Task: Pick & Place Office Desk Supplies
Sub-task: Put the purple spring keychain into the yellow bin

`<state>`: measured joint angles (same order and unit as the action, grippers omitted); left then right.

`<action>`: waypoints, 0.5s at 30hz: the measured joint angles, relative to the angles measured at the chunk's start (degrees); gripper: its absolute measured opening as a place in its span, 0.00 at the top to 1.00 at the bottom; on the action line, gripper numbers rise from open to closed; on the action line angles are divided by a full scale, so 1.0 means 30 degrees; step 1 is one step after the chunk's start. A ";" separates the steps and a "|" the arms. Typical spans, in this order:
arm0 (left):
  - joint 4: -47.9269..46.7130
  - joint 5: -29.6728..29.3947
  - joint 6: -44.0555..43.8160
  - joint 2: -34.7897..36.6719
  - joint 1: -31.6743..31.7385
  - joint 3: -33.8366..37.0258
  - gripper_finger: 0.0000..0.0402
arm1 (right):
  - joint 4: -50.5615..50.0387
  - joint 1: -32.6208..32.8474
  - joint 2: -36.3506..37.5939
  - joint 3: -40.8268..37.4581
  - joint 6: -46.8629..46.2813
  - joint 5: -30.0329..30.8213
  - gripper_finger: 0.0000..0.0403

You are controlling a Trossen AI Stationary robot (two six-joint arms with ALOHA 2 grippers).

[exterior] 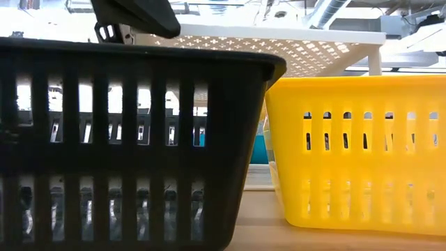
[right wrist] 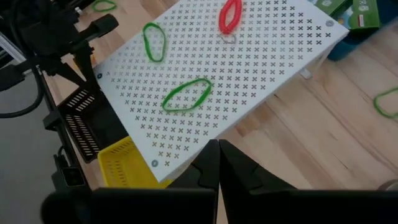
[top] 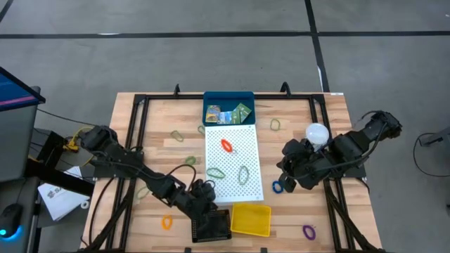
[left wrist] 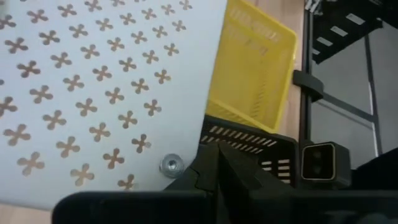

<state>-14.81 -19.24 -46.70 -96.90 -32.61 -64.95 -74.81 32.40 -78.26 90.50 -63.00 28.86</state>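
Observation:
A red rubber band point(top: 226, 145) and two green ones point(top: 216, 171) point(top: 243, 174) lie on the white perforated board point(top: 232, 161). More loops lie on the wooden table: orange point(top: 166, 223), blue point(top: 278, 187), purple point(top: 309, 230), green point(top: 188, 161). Printed packets point(top: 228, 116) sit in the blue tray point(top: 228, 98). My left gripper point(left wrist: 219, 163) is shut at the board's near left corner, above the black basket point(top: 211, 225); nothing shows between its fingers. My right gripper point(right wrist: 217, 149) is shut and raised right of the board, holding nothing.
A yellow basket point(top: 251, 218) stands beside the black one at the near edge, both just in front of the board. A white bulb point(top: 317, 132) lies by my right arm. A black frame runs along the table's sides.

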 joint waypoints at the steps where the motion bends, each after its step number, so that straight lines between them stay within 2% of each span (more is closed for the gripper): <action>1: -0.0055 -0.0002 0.0007 0.0000 0.0043 0.0000 1.00 | -0.0007 0.0000 0.0000 0.0000 0.0000 0.0000 1.00; 15: -0.1108 -0.0614 -0.0141 0.0000 0.0185 0.0000 1.00 | -0.0058 0.0000 0.0000 0.0000 -0.0007 -0.0007 1.00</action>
<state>-18.13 -21.08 -47.13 -96.90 -32.05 -64.95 -74.98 32.40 -78.26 90.50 -63.02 28.84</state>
